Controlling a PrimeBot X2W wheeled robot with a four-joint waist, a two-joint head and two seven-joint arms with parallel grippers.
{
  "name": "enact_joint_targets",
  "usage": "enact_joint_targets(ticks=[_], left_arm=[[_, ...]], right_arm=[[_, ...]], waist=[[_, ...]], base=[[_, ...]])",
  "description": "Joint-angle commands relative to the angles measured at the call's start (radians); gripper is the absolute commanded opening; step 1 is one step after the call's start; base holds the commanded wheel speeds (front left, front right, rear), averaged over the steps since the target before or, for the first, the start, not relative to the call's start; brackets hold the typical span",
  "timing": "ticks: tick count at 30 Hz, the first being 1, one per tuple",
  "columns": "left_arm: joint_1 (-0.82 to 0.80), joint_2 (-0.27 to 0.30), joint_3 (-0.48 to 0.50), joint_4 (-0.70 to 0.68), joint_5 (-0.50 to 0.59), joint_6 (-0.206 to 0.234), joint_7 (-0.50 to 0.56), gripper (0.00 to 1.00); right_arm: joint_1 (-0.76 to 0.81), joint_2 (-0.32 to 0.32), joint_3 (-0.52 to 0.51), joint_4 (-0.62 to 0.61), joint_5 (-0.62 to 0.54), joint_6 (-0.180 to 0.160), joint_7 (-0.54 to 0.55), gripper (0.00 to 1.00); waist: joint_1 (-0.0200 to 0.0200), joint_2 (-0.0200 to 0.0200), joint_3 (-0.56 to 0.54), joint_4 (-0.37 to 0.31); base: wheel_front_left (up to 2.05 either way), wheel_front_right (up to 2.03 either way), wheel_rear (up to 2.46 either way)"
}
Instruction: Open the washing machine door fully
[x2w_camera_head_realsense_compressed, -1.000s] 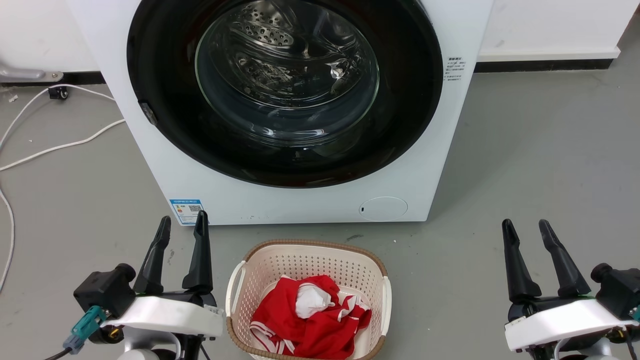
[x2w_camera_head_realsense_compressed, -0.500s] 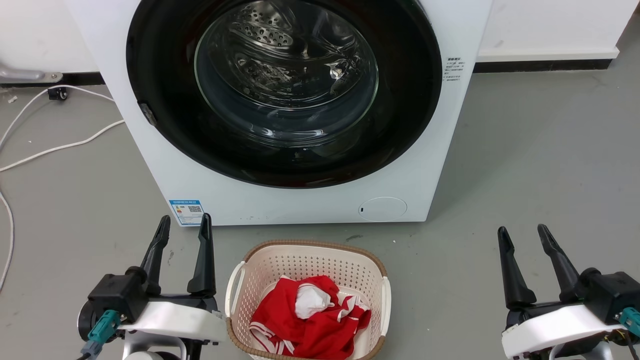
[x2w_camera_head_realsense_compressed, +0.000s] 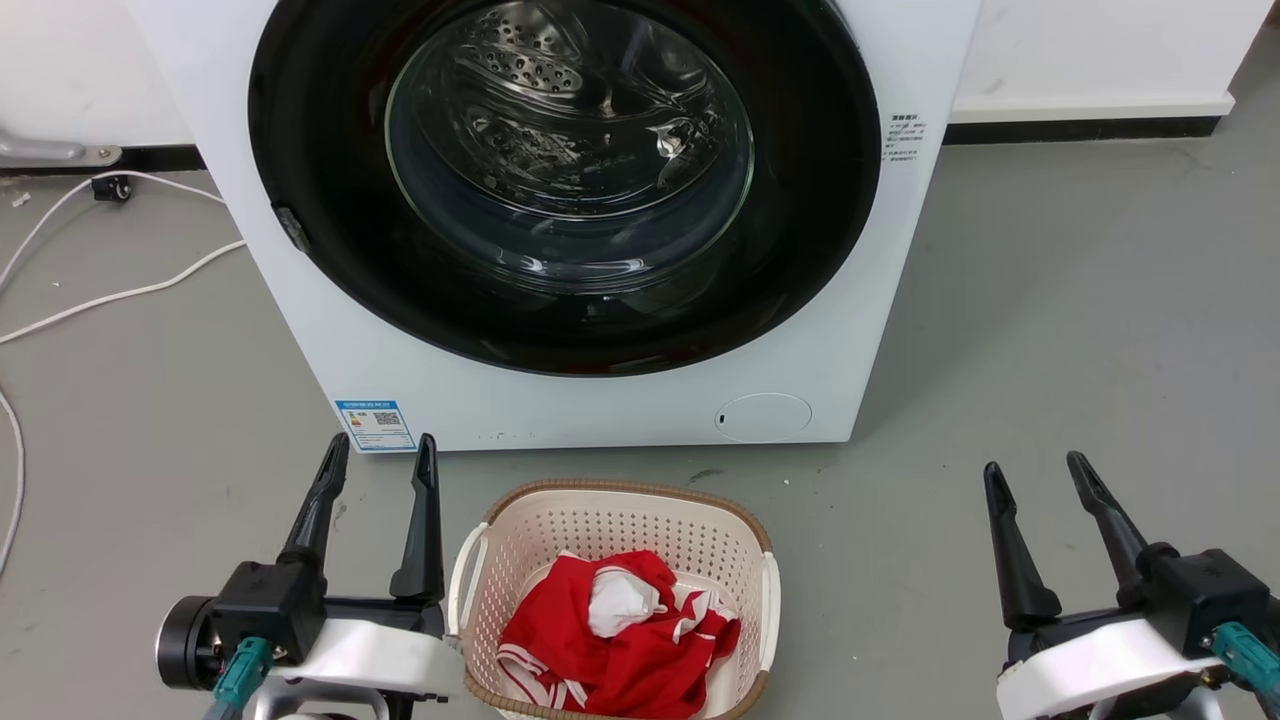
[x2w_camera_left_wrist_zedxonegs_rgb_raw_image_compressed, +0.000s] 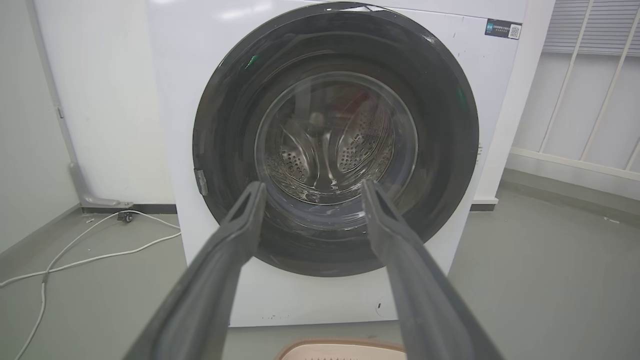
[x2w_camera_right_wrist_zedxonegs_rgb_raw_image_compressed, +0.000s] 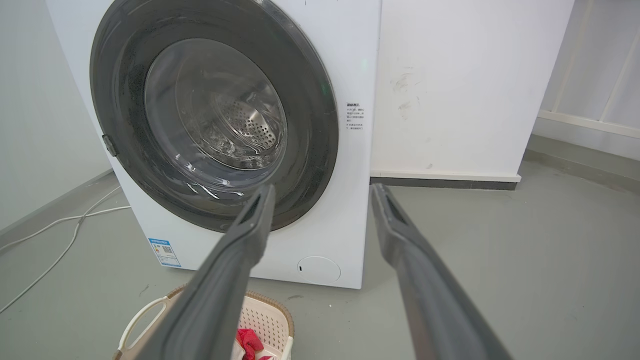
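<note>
Grey floor (x2w_camera_head_realsense_compressed: 1050, 330) is seen running back to a white wall (x2w_camera_head_realsense_compressed: 1100, 50) with a dark skirting strip along its foot. At the far middle the washing machine (x2w_camera_head_realsense_compressed: 600, 410) is set, a white box standing on the floor. Most of its front is taken up by the washing machine door (x2w_camera_head_realsense_compressed: 565, 170), which is round, glossy black at the rim and clear glass at the centre. It is closed flat against the machine's front. A perforated steel drum (x2w_camera_head_realsense_compressed: 530, 60) can be made out through the glass. A small grey latch piece (x2w_camera_head_realsense_compressed: 292, 228) is fixed on the door's left rim. Low on the machine's front, a blue sticker (x2w_camera_head_realsense_compressed: 375, 425) is placed at the left and a round cap (x2w_camera_head_realsense_compressed: 764, 417) at the right.

Just near of the machine, a cream laundry basket (x2w_camera_head_realsense_compressed: 620, 487) with a brown rim is set on the floor, and a crumpled red cloth (x2w_camera_head_realsense_compressed: 620, 640) with white parts is held inside it. White cables (x2w_camera_head_realsense_compressed: 120, 295) are laid across the floor at the far left.

The left end effector (x2w_camera_head_realsense_compressed: 384, 445) is seen at the near left, beside the basket. Its two dark fingers are spread apart with nothing between them. The right end effector (x2w_camera_head_realsense_compressed: 1033, 463) is seen at the near right, well apart from the basket, fingers likewise spread and empty. Both are pointed towards the machine, and neither is touching the door.
</note>
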Motion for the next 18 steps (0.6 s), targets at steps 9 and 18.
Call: enact_joint_targets(ticks=[9, 18], left_arm=[[0.018, 0.002, -0.011, -0.016, 0.081, 0.01, -0.023, 1.0], [0.025, -0.002, -0.012, -0.022, 0.136, 0.006, -0.038, 1.0]], right_arm=[[0.019, 0.005, -0.004, -0.02, -0.063, 0.0, -0.013, 1.0], [0.027, 0.006, -0.005, -0.022, -0.11, 0.0, -0.028, 1.0]], waist=[[0.0, 0.0, 0.002, 0.001], [0.0, 0.0, 0.001, 0.0]], base=[[0.0, 0.0, 0.0], [0.0, 0.0, 0.0]])
